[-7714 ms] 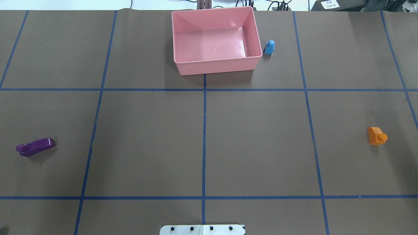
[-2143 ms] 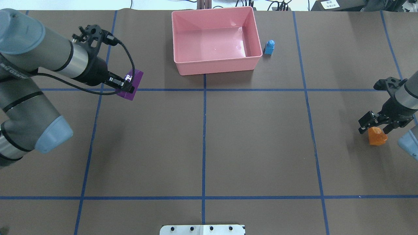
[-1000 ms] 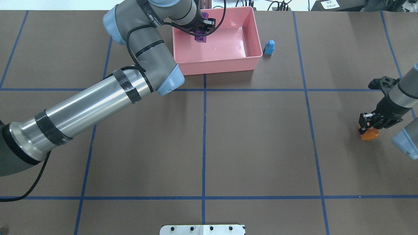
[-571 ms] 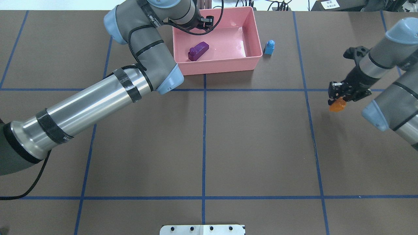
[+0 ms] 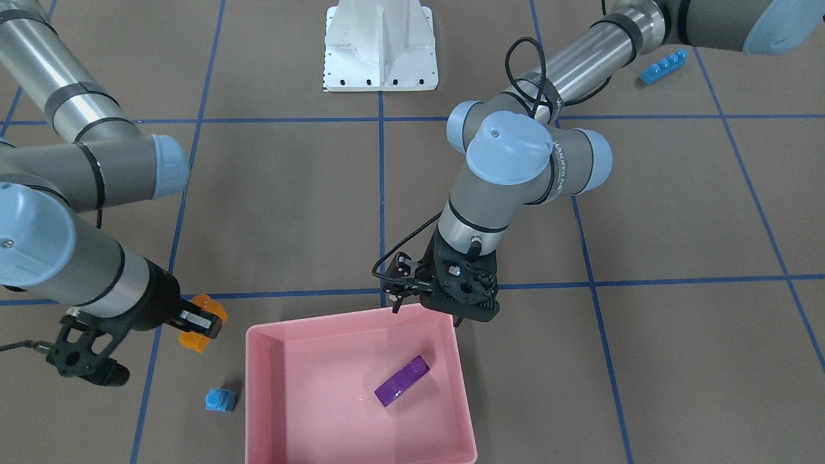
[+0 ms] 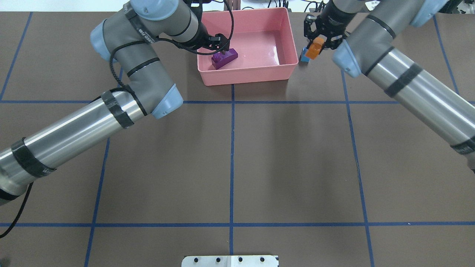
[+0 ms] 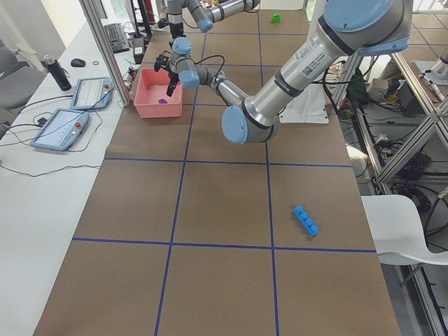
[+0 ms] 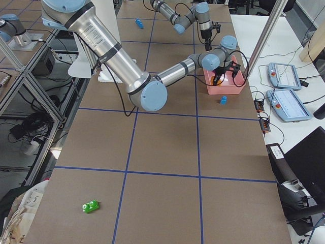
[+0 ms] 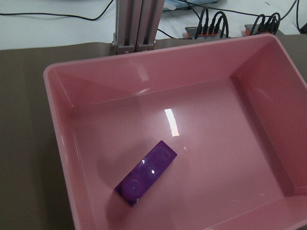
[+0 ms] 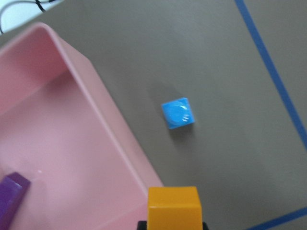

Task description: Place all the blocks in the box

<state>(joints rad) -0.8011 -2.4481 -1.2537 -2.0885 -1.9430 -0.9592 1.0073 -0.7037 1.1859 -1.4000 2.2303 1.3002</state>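
Right fingers [image 5: 201, 320] clamp the orange block [image 6: 315, 49] aloft, just beside the box [image 6: 245, 76] at the bench edge opposite the robot. Left fingers [image 5: 458, 316], spread and empty, hover over the box rim. Inside lies the purple block [image 5: 402, 381].

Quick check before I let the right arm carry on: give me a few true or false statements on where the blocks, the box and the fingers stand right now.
1. The purple block lies inside the box. True.
2. The right gripper has its fingers shut on the orange block. True.
3. The orange block hangs over the inside of the box. False: it is held outside the box's wall, above the table.
4. The small light blue block is in the box. False: it stands on the table beside the box.
5. The left gripper holds a block. False: it is empty, at the box's edge.
6. The green block sits on the table, far from the box. True.
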